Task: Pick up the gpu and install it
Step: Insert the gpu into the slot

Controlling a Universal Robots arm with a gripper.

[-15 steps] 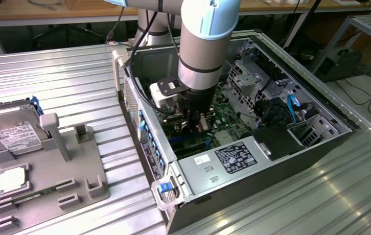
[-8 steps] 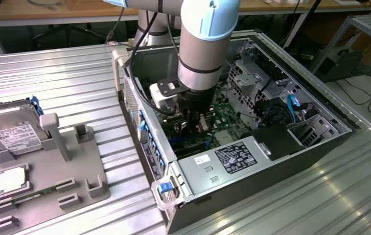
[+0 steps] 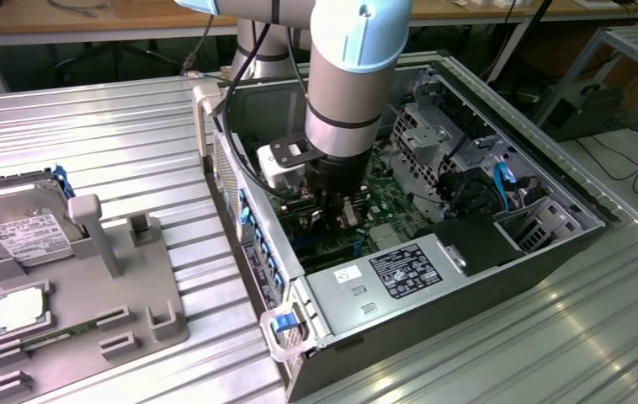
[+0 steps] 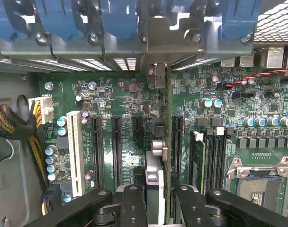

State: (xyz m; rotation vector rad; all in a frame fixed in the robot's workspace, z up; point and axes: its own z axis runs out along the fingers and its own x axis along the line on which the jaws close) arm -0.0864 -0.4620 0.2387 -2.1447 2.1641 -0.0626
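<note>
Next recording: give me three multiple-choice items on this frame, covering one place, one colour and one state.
1. Where is the hard drive? A: in the grey holder. B: inside the case. C: on the floor.
2. What colour is the odd slot on the motherboard? A: white. B: red. C: yellow.
3. The gpu is: A: lying flat outside. B: gripped by the fingers. C: fully seated.

Key: A, it lies in the holder. A, it is white among black slots. B, the fingers clamp it above the board.
</note>
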